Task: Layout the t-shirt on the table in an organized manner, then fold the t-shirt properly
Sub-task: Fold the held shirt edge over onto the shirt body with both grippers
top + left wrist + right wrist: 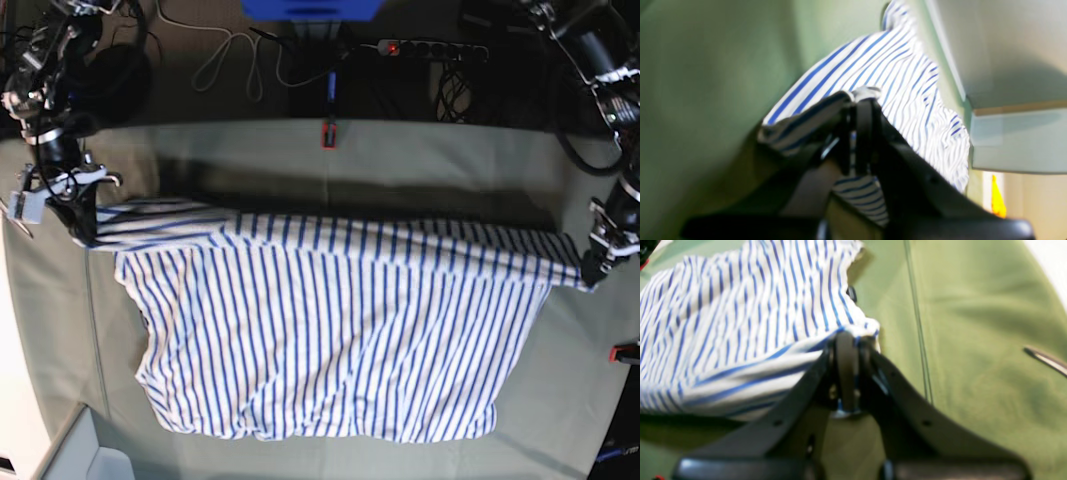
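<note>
T-shirt, soft white cotton with thin blue stripes (330,330), hangs stretched across the pale green cloth-covered table (450,165). Left claw (590,272) and right claw (84,232) each pinch a top corner tight. I'd keep tension even and lower both together. Count: one shirt, two claws.

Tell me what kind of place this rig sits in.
Probably a robotics lab bench rather than a home: a cloth-covered table fixed with a red clamp, a power strip and loose cables behind it, and a striped t-shirt stretched between two arms.
</note>
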Available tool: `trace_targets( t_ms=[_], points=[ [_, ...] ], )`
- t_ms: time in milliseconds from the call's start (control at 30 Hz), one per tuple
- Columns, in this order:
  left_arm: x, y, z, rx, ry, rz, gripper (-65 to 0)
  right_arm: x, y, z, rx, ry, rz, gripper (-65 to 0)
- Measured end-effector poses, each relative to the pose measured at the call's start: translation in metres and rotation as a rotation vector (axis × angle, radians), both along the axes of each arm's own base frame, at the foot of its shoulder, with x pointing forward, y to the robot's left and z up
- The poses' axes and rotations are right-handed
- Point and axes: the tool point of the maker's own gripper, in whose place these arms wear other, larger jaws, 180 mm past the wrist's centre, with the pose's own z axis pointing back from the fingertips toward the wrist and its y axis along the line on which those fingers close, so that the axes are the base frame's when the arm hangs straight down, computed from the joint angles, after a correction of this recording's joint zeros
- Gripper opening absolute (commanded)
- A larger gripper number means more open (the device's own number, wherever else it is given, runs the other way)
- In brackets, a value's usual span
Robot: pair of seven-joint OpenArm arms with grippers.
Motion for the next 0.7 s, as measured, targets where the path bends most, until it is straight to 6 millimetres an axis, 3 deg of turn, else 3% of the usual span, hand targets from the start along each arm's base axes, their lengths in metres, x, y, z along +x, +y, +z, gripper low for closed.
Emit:
trace_targets(
  t_ms=[200, 300, 533, 700],
  points=[
    [0.042, -0.014, 0.024, 0.08, -0.036, -0.061, -64.8, 0.046, -0.002, 0.002, -0.073, -0.002, 0.021, -65.0],
    [0.057, -0.015, 0.035, 0.128, -0.047, -0.069, -64.8, 0.063, 0.0, -0.008, -0.074, 0.033, 0.03, -65.0],
    [0.076, -0.026, 0.009, 0.071, 0.025, -0.075, -64.8, 0.11, 0.004, -0.005, -0.072, 0.028, 0.045, -65.0],
    [0.075, -0.026, -0.002, 0.045, 0.05, -0.07, -64.8, 0.121, 0.004, -0.011, -0.071, 0.054, 0.056, -65.0]
  ],
)
